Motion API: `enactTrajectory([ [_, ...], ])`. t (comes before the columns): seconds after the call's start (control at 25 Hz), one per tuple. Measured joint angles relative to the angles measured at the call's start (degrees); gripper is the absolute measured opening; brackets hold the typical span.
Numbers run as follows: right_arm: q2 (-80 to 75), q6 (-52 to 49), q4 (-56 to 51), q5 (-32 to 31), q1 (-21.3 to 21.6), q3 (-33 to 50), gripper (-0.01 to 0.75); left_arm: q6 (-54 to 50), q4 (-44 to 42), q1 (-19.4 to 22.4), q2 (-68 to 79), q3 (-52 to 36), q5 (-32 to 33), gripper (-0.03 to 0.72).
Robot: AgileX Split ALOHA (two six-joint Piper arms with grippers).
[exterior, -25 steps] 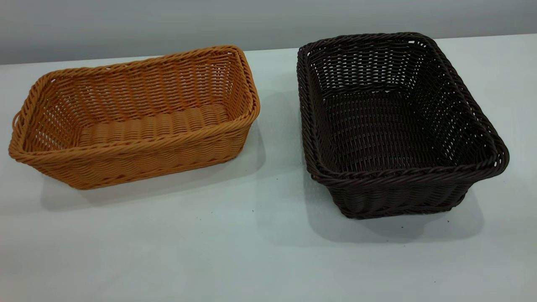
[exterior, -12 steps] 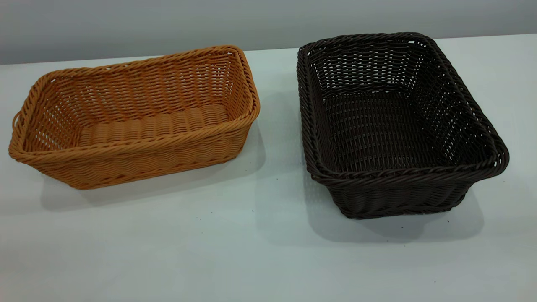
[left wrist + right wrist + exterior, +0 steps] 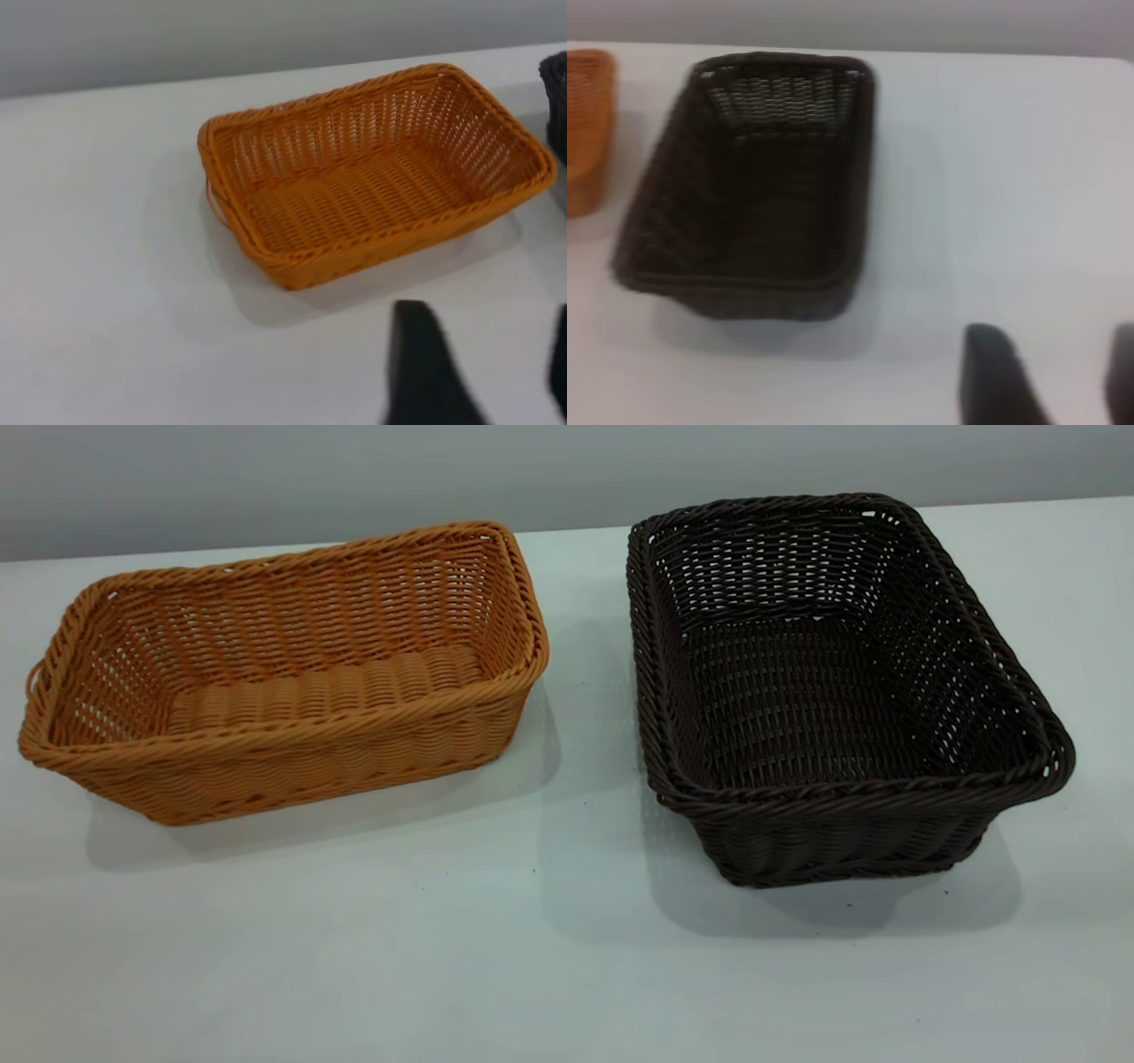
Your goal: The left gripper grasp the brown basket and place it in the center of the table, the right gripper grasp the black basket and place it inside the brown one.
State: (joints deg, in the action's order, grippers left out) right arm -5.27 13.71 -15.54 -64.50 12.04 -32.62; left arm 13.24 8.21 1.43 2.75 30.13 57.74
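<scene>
Item count: two baskets, two grippers.
One brown basket point(image 3: 283, 673), one black basket point(image 3: 833, 682), one left gripper point(image 3: 483, 372), one right gripper point(image 3: 1050, 376) were present.

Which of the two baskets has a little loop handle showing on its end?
The brown basket, the orange-tan one on the table's left side. Its loop sticks out from the outer short end; the black basket shows none.

Exterior view: close, angled down across the table point(image 3: 549, 957), wall behind; brown basket point(image 3: 283, 682) left, black basket point(image 3: 833, 691) right. Left wrist view: raised, apart from the brown basket point(image 3: 372, 177), left gripper point(image 3: 492, 372) at frame edge. Right wrist view: same over the black basket point(image 3: 753, 186), right gripper point(image 3: 1059, 376). All views share both baskets
</scene>
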Motion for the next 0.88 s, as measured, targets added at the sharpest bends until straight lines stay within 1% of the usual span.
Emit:
enactTrajectory([
  [0.04, -1.4, 0.5, -1.3, 0.1, 0.0, -0.1, 0.349, 1.4, 0.1, 0.0, 1.1, 0.1, -0.3, 0.388],
  [0.12, -3.9, 1.4, -4.0, 0.9, 0.0, -0.1, 0.423, 3.2, 0.6, 0.0, 3.9, 0.1, -2.1, 0.443],
  [0.2, -6.6, 1.2, -7.0, 1.9, 0.0, -0.1, 0.468, 4.0, 0.6, 0.0, 6.6, 0.1, -4.6, 0.475],
  [0.24, -8.3, 1.2, -9.1, 1.8, 0.0, -0.2, 0.478, 4.7, 0.6, 0.0, 8.1, 0.1, -5.8, 0.483],
  [0.36, -13.4, 1.5, -14.9, 1.7, 0.0, -0.2, 0.491, 8.0, 0.6, -1.5, 12.9, 0.1, -9.8, 0.491],
  [0.44, -16.8, 3.8, -20.2, 2.3, 0.0, -0.2, 0.493, 10.2, 0.9, -3.1, 16.8, 0.1, -10.9, 0.491],
  [0.68, -26.1, 12.5, -37.4, 5.3, 0.0, -0.2, 0.493, 14.9, 1.0, -8.0, 29.5, 3.7, -11.7, 0.491],
  [0.8, -29.6, 13.0, -44.6, 5.4, 0.0, -0.2, 0.493, 17.2, 0.5, -10.1, 35.6, 7.1, -11.8, 0.491],
  [0.88, -31.5, 11.3, -47.8, 6.0, 0.0, -0.2, 0.493, 17.7, 0.4, -11.3, 39.5, 9.1, -11.8, 0.491],
])
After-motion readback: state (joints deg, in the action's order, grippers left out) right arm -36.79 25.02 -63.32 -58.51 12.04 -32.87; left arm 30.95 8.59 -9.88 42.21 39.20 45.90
